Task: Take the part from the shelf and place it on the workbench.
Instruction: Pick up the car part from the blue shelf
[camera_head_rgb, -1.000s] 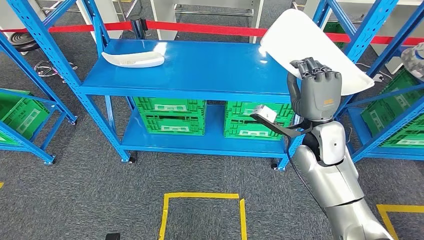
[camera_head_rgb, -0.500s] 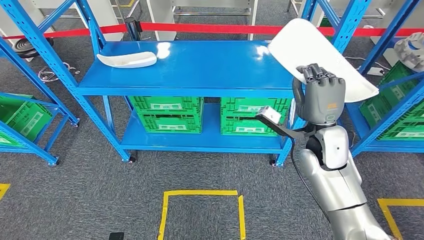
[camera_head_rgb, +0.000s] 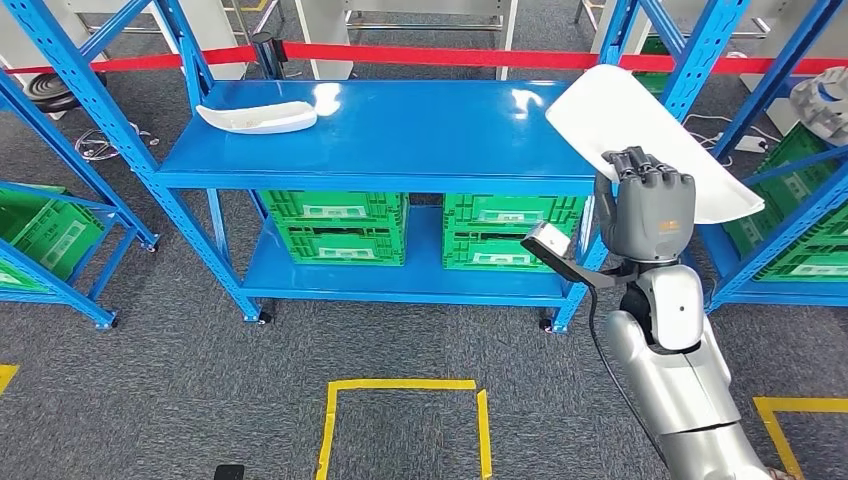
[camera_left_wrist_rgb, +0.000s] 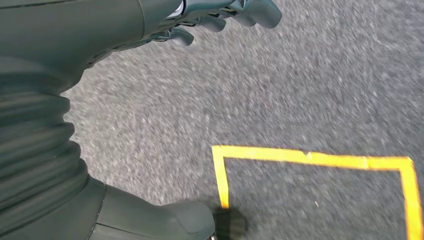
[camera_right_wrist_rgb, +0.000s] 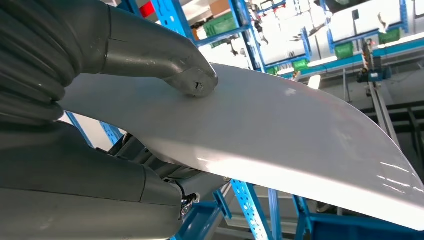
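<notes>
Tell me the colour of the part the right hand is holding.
White and glossy; the part shows best in the right wrist view, gripped by the right hand.

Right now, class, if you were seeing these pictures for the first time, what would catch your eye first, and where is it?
The large white curved part stands out, raised at the shelf's right end in the right hand. Next comes the bright blue shelf, with a smaller white part lying at its far left corner and green crates on the level beneath.

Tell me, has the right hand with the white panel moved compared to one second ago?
Yes. The right hand holding the white panel has drifted right and slightly down, off the blue shelf's right end toward the neighbouring rack.
</notes>
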